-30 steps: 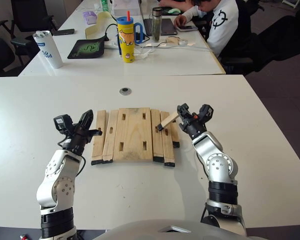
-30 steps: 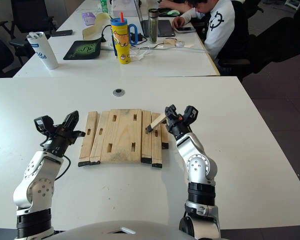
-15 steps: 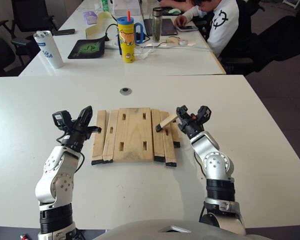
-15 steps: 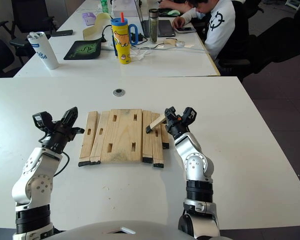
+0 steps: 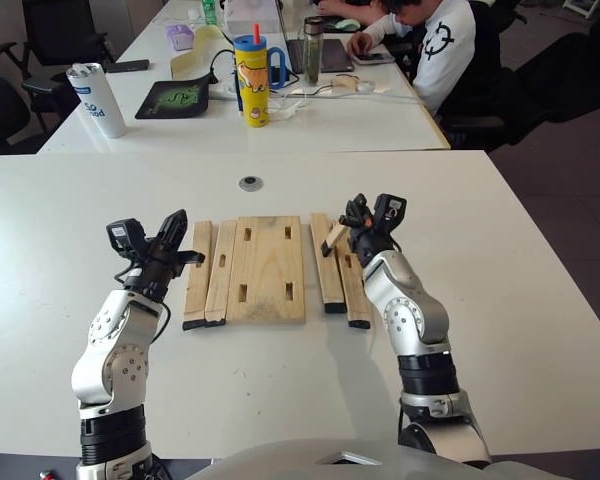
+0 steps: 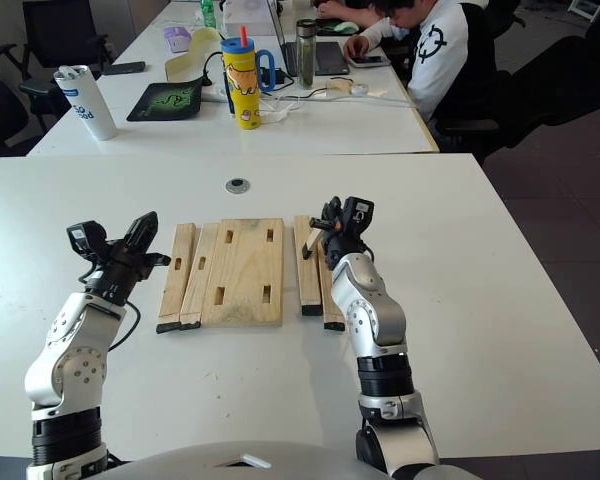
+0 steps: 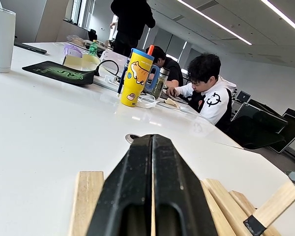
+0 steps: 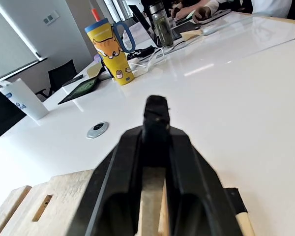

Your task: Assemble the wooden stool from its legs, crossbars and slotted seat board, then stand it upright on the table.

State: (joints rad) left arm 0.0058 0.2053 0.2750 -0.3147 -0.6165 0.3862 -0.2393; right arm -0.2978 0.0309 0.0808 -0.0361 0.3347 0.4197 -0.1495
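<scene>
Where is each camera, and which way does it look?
Eye views: on the head, looking down at the seat board; both arms show.
Left wrist: on the left arm, facing across the table; left tool shows.
Right wrist: on the right arm, facing likewise; right tool grips a crossbar.
Both wrists see the yellow cup.

no legible txt; blue print on white tumbler (image 5: 97, 97) too small to read.
</scene>
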